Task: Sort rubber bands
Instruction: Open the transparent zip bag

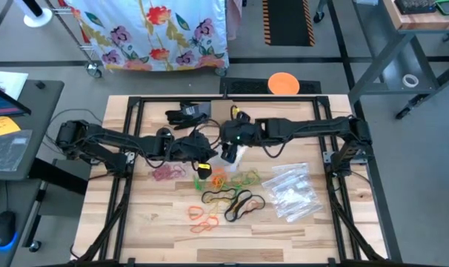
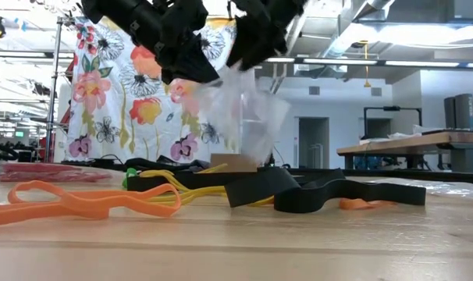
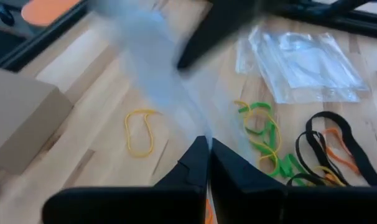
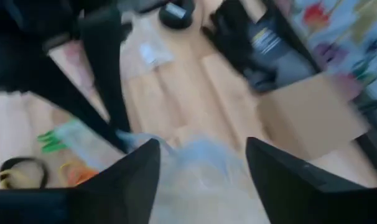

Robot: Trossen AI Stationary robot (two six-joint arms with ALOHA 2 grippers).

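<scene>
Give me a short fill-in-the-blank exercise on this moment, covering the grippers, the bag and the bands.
1. The left gripper has its fingers ____ on the clear bag.
2. The right gripper, beside the bag, has its fingers ____.
3. In the low view, the band lying nearest the camera is ____ in colour.
4. The pile of clear zip bags lies on the table's ____ side in the high view.

Missing words: shut; open; orange; right

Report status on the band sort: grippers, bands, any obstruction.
Left gripper shut on clear bag, held above table centre. Right gripper open beside it. Rubber bands loose on table, unsorted. Spare zip bags lie right of the bands.
</scene>
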